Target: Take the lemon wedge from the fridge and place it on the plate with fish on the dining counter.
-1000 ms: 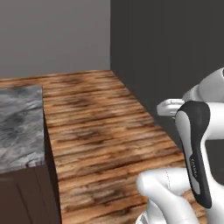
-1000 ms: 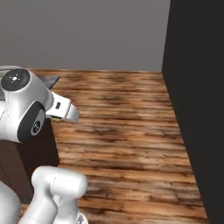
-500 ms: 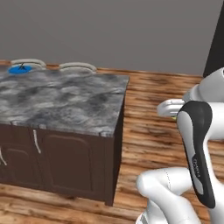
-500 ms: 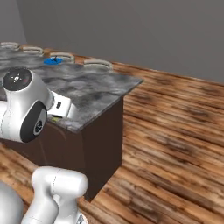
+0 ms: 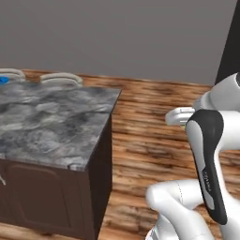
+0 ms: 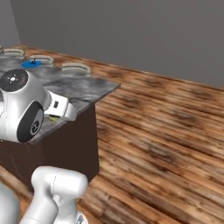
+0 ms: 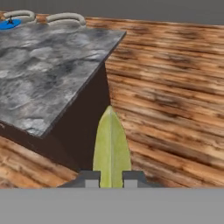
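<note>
I had the pincer (image 7: 111, 178) clamped on the lemon wedge (image 7: 111, 148), carrying it; next I needed to reach the plate (image 7: 9, 24) on the bench (image 7: 48, 65).

Arm folded close over base; gripper (image 7: 111, 178) clamped on lemon wedge (image 7: 111, 148).

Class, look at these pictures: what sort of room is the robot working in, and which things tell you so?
Probably a kitchen or dining area: a dining counter with a grey marbled stone top and dark brown sides, stool backs along its far edge, a blue plate on it, and a wooden plank floor.
</note>
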Motion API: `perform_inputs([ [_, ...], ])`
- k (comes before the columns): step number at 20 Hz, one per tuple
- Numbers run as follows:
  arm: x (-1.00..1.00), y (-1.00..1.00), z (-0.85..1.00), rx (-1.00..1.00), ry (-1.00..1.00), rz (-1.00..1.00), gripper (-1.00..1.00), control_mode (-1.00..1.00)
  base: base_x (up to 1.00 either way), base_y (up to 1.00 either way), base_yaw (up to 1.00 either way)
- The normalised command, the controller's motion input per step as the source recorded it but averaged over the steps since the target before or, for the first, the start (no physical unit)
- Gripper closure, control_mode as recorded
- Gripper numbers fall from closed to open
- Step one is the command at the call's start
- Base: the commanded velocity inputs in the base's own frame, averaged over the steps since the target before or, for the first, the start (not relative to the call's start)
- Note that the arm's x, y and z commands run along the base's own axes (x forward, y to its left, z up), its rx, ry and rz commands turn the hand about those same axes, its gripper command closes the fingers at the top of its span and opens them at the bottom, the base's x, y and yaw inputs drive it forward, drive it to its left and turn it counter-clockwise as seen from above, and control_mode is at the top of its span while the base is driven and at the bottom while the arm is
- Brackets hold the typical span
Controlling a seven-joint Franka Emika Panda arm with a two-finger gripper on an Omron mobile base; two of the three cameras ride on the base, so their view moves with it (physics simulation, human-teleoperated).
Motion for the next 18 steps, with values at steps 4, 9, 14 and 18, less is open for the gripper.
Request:
perform_inputs([
  [4,0.0,0.0,0.0,0.0,0.0,0.0,1.0,1.0,1.0,-0.91,0.07],
  [9,0.0,0.0,0.0,0.0,0.0,0.0,1.0,1.0,1.0,-0.71,0.13],
  [14,0.0,0.0,0.0,0.0,0.0,0.0,1.0,1.0,1.0,-0.15,0.57],
  [18,0.0,0.0,0.0,0.0,0.0,0.0,1.0,1.0,1.0,-0.34,0.5],
])
